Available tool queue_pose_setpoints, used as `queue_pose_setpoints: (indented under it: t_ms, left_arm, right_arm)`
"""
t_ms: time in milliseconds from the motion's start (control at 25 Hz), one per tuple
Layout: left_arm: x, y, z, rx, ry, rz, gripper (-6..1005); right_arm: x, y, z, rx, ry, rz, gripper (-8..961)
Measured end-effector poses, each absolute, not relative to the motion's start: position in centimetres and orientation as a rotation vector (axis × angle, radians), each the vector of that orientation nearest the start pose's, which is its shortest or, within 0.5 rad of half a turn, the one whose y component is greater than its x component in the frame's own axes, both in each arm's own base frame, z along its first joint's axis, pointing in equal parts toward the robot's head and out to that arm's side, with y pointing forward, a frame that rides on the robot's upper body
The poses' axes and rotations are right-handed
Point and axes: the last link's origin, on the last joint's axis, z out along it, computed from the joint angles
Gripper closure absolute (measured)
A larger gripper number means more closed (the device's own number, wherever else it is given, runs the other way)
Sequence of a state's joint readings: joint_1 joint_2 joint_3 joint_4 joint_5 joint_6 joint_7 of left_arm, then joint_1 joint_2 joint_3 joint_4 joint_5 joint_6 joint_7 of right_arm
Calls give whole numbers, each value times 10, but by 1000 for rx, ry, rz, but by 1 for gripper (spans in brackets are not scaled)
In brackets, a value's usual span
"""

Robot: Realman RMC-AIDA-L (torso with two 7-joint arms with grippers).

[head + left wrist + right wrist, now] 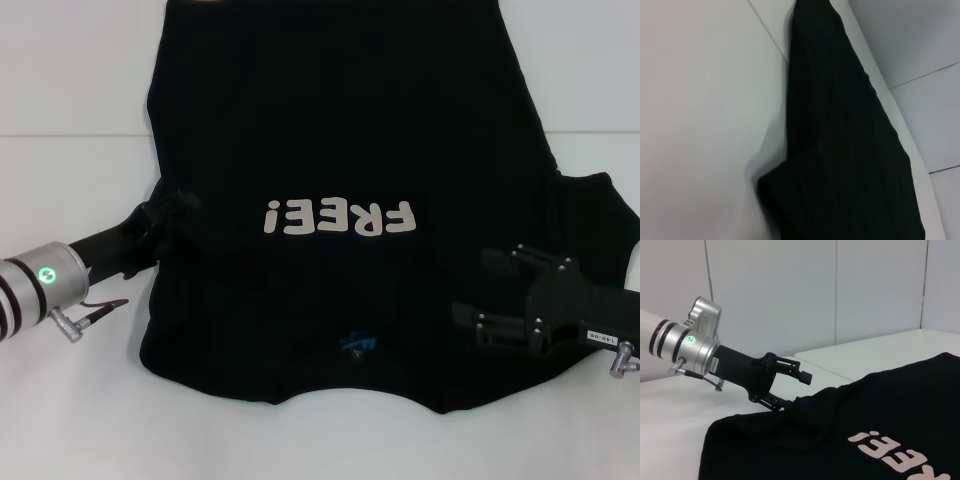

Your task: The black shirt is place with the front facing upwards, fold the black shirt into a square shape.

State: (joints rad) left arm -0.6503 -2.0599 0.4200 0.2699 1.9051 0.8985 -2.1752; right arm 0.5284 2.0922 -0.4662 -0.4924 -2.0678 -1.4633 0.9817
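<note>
The black shirt (340, 130) lies spread face up on the white table, its cream "FREE!" letters (340, 217) reading upside down and its blue neck label (358, 343) toward the near edge. My left gripper (175, 215) is at the shirt's left edge near the shoulder. In the right wrist view the left gripper (790, 389) is open, with a raised bit of the shirt's (840, 440) edge at its lower finger. My right gripper (470, 285) hovers open over the shirt's right shoulder, beside the spread right sleeve (600, 215). The left wrist view shows only the shirt's (850, 150) cloth, the table and the wall panels.
The white table (70, 90) has thin seam lines running across it. Bare tabletop shows to the left, to the right and along the near edge below the collar. Pale wall panels (790, 290) stand behind the table.
</note>
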Motion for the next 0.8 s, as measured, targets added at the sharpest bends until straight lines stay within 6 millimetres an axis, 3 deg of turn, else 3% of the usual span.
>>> queue_pose_setpoints:
  t_ms: [800]
  left_arm:
    - [-315, 396, -25, 2113, 2686, 1264, 145]
  right_arm:
    - [291, 324, -15, -2575, 391, 661, 69]
